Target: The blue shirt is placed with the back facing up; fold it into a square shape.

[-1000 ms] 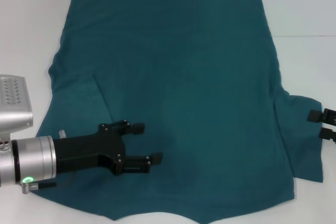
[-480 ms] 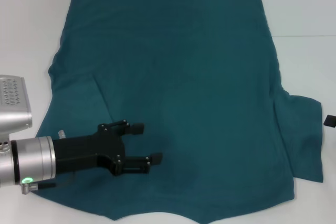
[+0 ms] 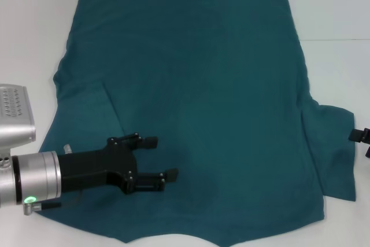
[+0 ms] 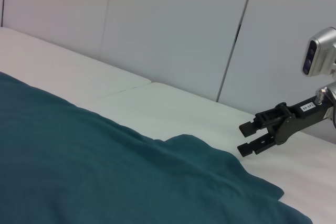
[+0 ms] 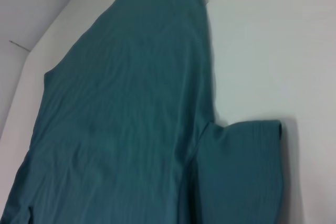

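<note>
Blue shirt (image 3: 196,96) plain, no lettering – left gripper (image 3: 161,158) agape above it; right gripper (image 4: 252,136) agape beside sleeve

The blue shirt (image 4: 100,177) lies spread on a white table (image 4: 173,111), with soft wrinkles and one raised fold near its edge. Beyond this edge, the right gripper (image 4: 251,137) hangs above the table, apart from the shirt, its two black fingers (image 4: 257,124) spread. Behind stands a white panel wall (image 4: 173,24).

The left gripper (image 3: 162,157) has black fingers on a silver wrist barrel with a green light and a grey perforated housing
</note>
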You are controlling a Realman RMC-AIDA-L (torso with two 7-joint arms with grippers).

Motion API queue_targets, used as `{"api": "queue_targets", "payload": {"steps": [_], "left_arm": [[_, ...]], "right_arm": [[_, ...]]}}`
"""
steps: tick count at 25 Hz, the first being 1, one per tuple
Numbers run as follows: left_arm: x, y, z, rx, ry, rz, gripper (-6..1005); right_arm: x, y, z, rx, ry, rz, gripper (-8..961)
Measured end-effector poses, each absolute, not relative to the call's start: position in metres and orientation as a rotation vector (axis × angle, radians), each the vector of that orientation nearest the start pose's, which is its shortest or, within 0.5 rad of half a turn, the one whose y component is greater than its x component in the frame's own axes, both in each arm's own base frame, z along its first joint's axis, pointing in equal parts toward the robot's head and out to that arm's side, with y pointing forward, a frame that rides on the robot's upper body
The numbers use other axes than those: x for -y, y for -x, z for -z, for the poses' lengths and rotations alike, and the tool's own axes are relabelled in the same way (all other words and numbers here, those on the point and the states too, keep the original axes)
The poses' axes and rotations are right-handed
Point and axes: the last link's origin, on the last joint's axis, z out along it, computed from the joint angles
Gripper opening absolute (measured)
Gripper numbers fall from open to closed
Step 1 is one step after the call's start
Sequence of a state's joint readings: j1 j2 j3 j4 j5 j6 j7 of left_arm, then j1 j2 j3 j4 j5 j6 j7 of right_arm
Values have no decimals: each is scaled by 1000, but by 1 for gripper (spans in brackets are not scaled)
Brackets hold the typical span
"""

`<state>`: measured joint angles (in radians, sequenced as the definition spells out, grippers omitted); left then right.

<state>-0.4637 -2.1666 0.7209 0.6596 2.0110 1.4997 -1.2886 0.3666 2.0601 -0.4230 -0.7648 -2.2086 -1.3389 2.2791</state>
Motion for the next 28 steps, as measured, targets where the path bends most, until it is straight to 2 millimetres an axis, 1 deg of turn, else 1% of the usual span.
{"api": "queue_targets", "payload": {"steps": [5,8,28], "left_arm": [[-306,267,39,618,2721,694,934],[-306,267,39,619,2719,695,933],[-306,268,38,619,2714,695,933]], "right_arm": [[-304,-372,-50,-1849,1769,-684,881],[-307,-371,-43,-1842,1780,-680,881],[-318,-364,-32,-1814,1807,-692,879]]}}
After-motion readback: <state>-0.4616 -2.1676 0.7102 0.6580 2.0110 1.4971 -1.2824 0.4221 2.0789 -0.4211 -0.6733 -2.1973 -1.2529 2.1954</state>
